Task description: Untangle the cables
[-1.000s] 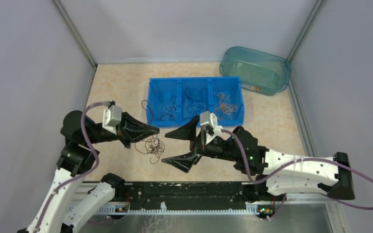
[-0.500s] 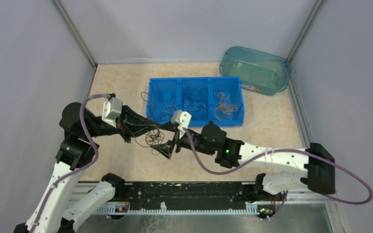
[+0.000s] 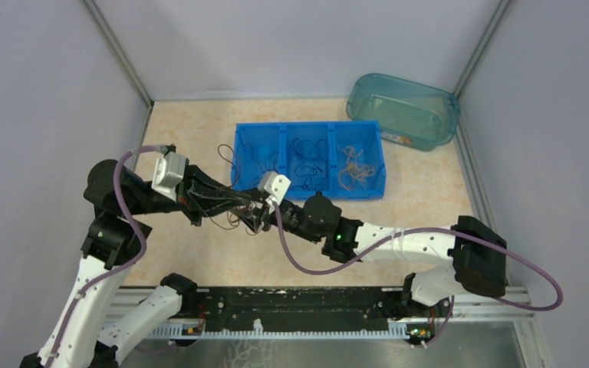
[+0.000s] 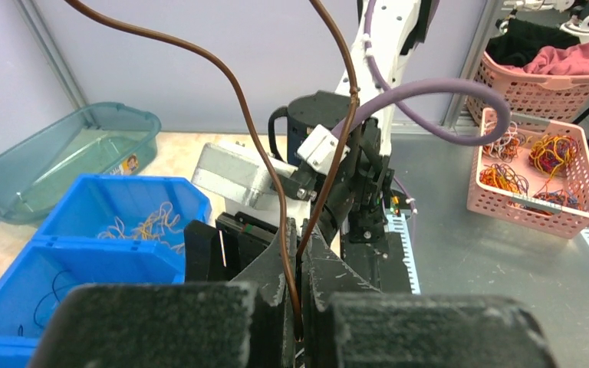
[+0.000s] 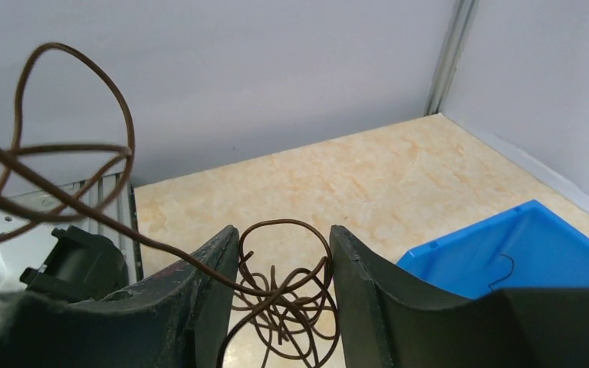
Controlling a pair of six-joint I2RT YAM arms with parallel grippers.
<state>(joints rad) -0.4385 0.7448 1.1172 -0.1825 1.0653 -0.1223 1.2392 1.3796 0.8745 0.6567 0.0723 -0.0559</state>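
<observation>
- The left arm (image 3: 134,195) has its jaws closed on a brown strand; in the left wrist view the wire runs straight into the slit between them and loops up and away from there.
- That strand belongs to the brown cable tangle (image 5: 287,307), which hangs high above the surface (image 3: 192,130), in front of the blue bin (image 3: 307,125) and off its left end.
- The right arm (image 3: 399,241) reaches in from the opposite side, so the two sets of jaws meet nearly tip to tip over the tangle.
- The right jaws stand part-open with a clear gap. The knot of loops sits directly between them and slightly below the tips, and one strand crosses over one of the two fingers.
- The tangle has no clear long axis here. The taut strand leading back to the left jaws is the only line to pull against.
- Judged from this, the right jaws are the nearer to the knot itself, and need only close on a loop and draw away from the left.
- More loose cables lie sorted in the bin's three compartments.
</observation>
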